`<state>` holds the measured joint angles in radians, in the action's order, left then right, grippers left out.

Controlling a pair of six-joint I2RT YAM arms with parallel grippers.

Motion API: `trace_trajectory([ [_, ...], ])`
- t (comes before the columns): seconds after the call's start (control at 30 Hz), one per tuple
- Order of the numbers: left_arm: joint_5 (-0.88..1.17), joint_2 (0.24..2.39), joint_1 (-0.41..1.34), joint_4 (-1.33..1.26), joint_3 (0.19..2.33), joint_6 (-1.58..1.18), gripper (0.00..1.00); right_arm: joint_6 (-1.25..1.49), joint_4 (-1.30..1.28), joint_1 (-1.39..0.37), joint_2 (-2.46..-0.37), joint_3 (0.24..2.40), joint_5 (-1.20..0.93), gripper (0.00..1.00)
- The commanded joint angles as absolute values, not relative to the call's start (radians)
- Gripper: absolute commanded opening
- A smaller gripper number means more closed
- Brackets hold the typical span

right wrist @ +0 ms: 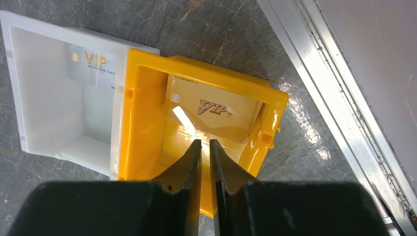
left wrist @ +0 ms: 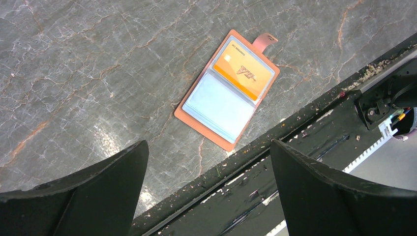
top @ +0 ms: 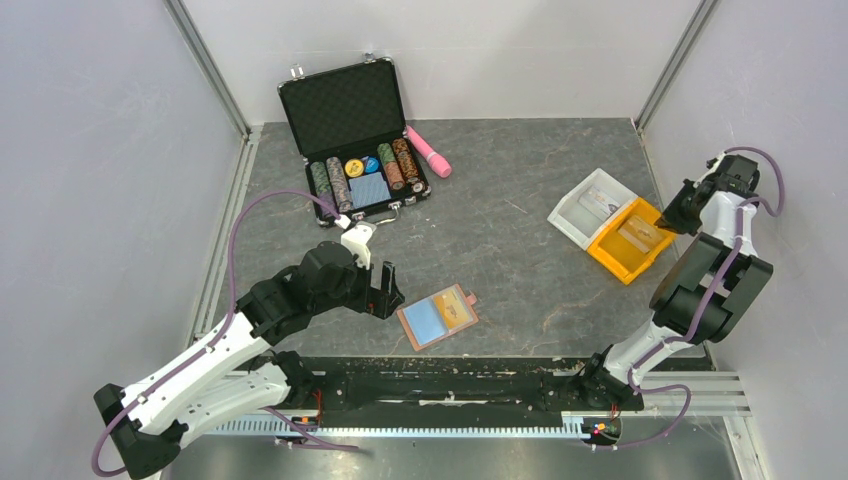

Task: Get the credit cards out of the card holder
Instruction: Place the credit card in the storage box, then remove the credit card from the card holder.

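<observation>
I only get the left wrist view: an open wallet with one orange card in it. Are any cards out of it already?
Observer: Yes. A pale card marked VIP lies in a white bin at the table's far right.
Operator: Just that one?
Observer: No, a second card, also marked VIP, sits inside a yellow bin that touches the white one.
Operator: And the other arm?
Observer: Its right hand hangs over the yellow bin, fingers nearly together, holding nothing.

Bright, even overhead light; soft shadows. Glare on the grey marbled tabletop (left wrist: 105, 135) and inside the glossy yellow plastic bin (right wrist: 142, 123). Left gripper (left wrist: 207, 145), black fingers (left wrist: 88, 196): slightly out of focus.
</observation>
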<state>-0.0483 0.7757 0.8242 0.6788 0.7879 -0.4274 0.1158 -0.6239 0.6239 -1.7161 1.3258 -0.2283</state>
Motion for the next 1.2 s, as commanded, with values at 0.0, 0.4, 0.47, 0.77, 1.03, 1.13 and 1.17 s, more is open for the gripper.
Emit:
trace_trajectory([
  [0.0,-0.038,0.764,0.825,0.664,0.798,-0.389,1.00,0.144,-0.623,0.617,-1.703,1.380,-0.203,0.13],
  [0.4,-0.046,0.760,0.824,0.664,0.797,-0.386,1.00,0.151,-0.629,0.462,-1.575,1.317,-0.253,0.16],
  [0.47,-0.046,0.760,0.825,0.664,0.797,-0.387,1.00,0.159,-0.629,0.429,-1.536,1.296,-0.256,0.19],
  [0.77,-0.079,0.781,0.824,0.675,0.797,-0.450,1.00,0.153,-0.605,0.231,-1.322,1.169,-0.339,0.30],
  [1.03,0.041,0.807,0.824,0.585,0.722,-0.584,1.00,0.255,-0.377,0.017,-1.047,0.801,-0.454,0.32],
  [1.13,0.097,0.824,0.824,0.503,0.667,-0.666,1.00,0.305,-0.296,-0.077,-0.982,0.655,-0.509,0.32],
  [1.17,0.124,0.829,0.824,0.469,0.639,-0.692,0.99,0.316,-0.274,-0.108,-0.966,0.616,-0.514,0.32],
])
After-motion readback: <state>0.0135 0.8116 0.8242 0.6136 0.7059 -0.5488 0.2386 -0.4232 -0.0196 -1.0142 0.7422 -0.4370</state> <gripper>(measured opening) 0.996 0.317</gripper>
